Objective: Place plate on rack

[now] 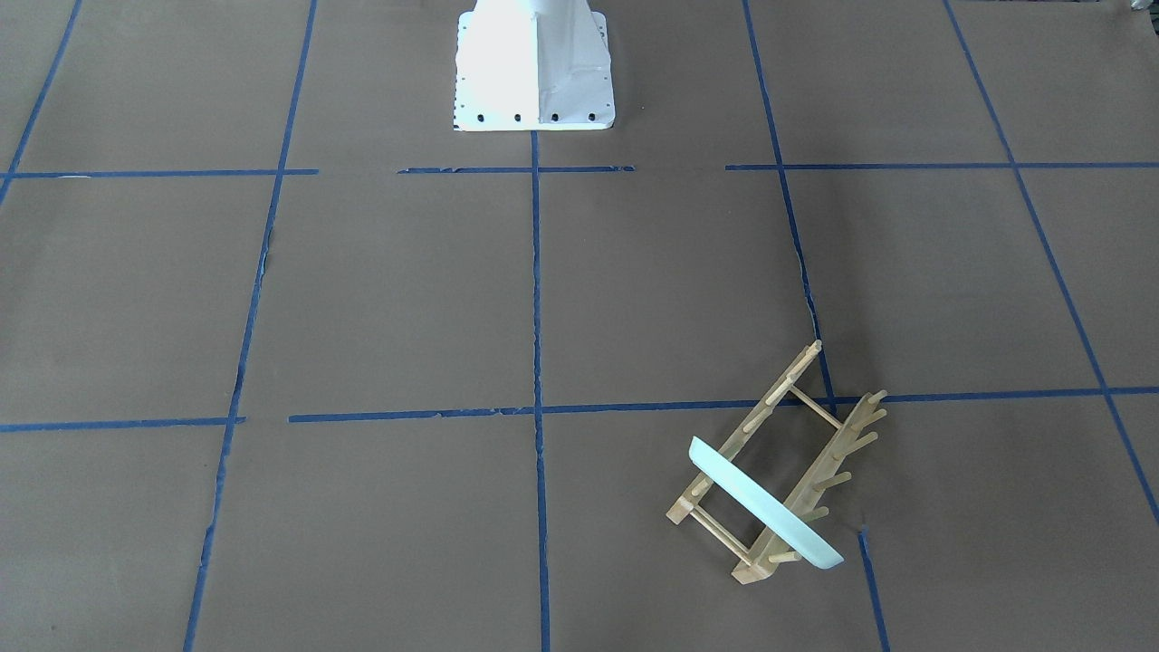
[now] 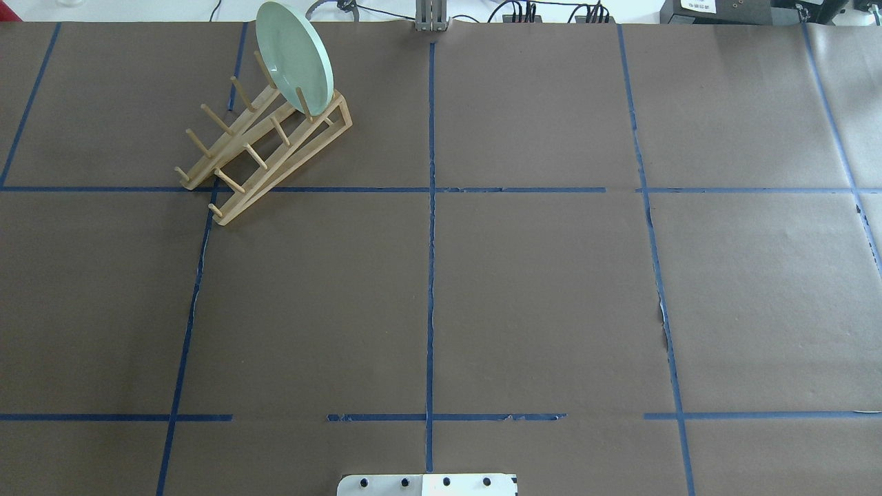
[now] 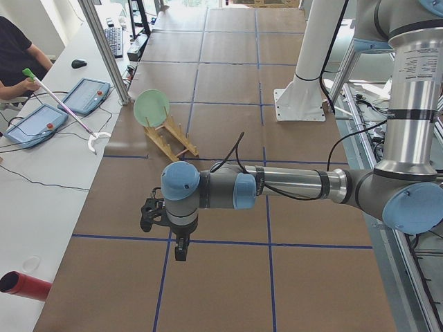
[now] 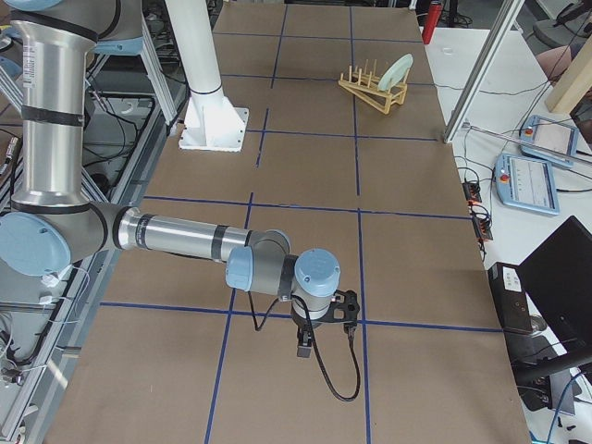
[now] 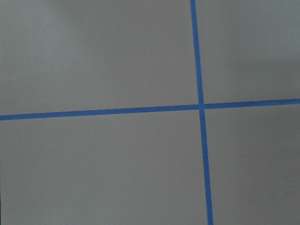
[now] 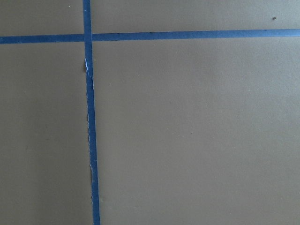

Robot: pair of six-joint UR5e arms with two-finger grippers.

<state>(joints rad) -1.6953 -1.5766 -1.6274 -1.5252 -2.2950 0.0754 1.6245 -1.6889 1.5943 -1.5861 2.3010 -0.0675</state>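
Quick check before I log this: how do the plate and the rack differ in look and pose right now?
The plate is round, glossy and pale green; the rack is long, light wood with rows of pegs. The plate stands on edge, leaning; the rack lies flat on the table. The plate fills only the rack's far end; the rack runs diagonally toward the robot. Both sit together on the robot's left.

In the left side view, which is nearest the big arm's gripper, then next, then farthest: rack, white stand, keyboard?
From the left gripper:
1. The rack, nearest, just beyond it along the brown table.
2. The white stand, farther back, on the right.
3. The keyboard, farthest, at the far left.
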